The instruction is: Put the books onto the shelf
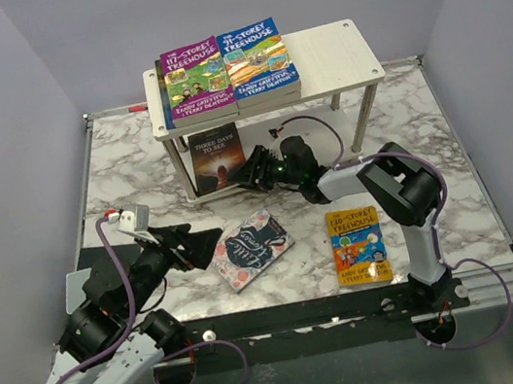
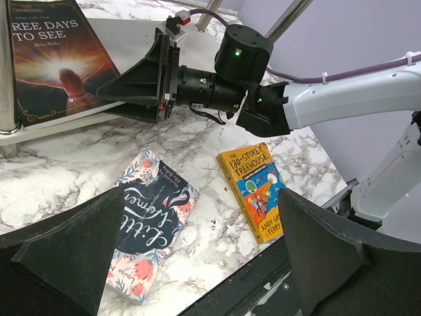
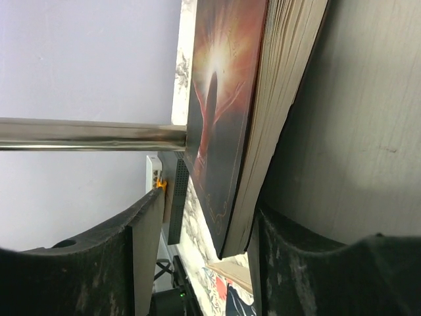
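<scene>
The white shelf [image 1: 332, 56] stands at the back, with a purple book [image 1: 192, 82] and a blue book [image 1: 257, 60] lying on its top tier. A dark brown book [image 1: 216, 157] lies on the lower tier. My right gripper [image 1: 251, 171] is at that book's near corner. In the right wrist view its jaws straddle the corner of the dark brown book [image 3: 223, 112], one finger against the pages and the other apart, open [image 3: 204, 257]. A pink floral book [image 1: 253, 249] and an orange book [image 1: 357, 246] lie flat on the table. My left gripper [image 1: 202, 247] hovers open beside the floral book [image 2: 148, 224].
The marble tabletop [image 1: 126, 174] is bounded by grey walls on three sides. A black rail [image 1: 335, 309] runs along the near edge by the arm bases. The shelf's metal leg [image 3: 92, 133] crosses just beyond my right fingers. The right arm [image 2: 342, 99] reaches across beyond the orange book.
</scene>
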Controlling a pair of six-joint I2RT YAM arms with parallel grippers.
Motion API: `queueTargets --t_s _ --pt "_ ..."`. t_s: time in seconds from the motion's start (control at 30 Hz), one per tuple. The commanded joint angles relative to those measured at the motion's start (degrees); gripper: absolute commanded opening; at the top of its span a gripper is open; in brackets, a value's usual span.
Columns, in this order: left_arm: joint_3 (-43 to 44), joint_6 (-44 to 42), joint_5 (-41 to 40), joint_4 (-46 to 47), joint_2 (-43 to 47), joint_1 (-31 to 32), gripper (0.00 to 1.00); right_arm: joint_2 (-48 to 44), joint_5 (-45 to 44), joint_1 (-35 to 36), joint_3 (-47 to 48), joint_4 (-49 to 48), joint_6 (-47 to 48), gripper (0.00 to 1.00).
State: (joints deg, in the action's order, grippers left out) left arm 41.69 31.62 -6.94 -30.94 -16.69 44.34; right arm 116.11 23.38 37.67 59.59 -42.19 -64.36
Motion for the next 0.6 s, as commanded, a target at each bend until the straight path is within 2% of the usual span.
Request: queueTargets --t_s 0.0,0.33,0.57 --pt "-0.54 -0.59 0.17 0.80 0.72 -0.04 0.99 -3.00 0.28 0.47 -0.73 5.39 2.19 0.56" --pt "-0.54 -0.51 0.35 0.79 -0.23 -0.05 0.99 -9.40 -2.12 0.47 -2.63 16.04 4.78 0.62" --pt "-0.56 2.11 -1.49 -0.21 -1.91 0.00 0.99 -18.74 -3.76 0.37 -7.76 21.83 9.08 0.64"
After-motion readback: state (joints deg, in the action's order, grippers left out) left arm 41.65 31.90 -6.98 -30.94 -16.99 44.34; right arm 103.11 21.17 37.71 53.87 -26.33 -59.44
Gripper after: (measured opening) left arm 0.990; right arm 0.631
